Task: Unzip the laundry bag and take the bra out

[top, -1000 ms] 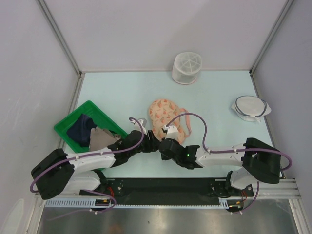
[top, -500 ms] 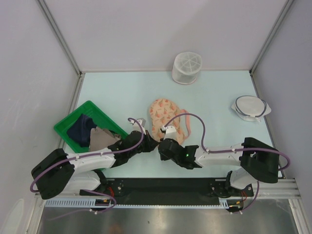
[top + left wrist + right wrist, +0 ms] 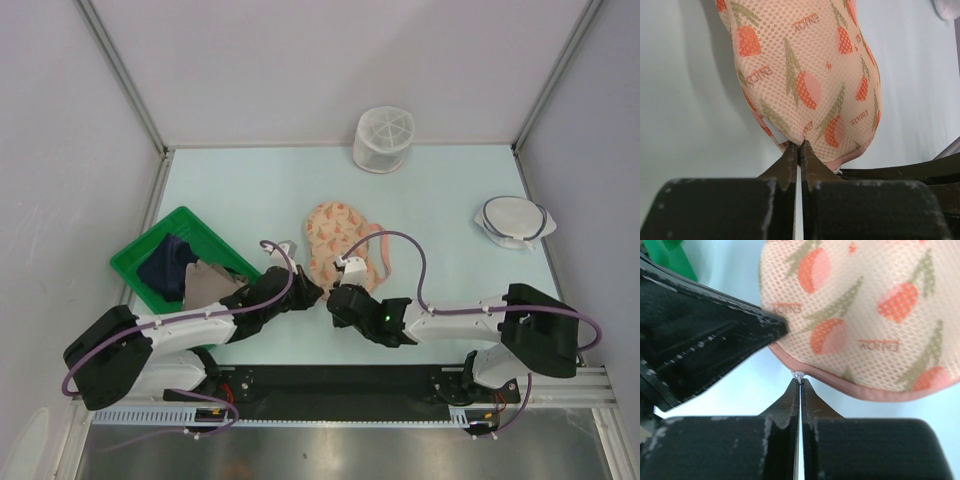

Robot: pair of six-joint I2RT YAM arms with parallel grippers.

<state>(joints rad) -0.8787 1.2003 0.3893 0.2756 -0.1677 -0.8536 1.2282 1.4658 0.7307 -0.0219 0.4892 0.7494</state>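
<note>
Left tool [image 3: 799,146] pinches the peach printed mesh laundry bag [image 3: 805,75] at its end, right tool [image 3: 799,382] its small white zip pull [image 3: 799,375]: anchor left, draw the pull steadily along the pink edging [image 3: 850,386].

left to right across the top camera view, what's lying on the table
green tray → laundry bag → flat white mesh disc. The white mesh cylinder at the back overlaps the bag's span, so it is left out of the order.
</note>
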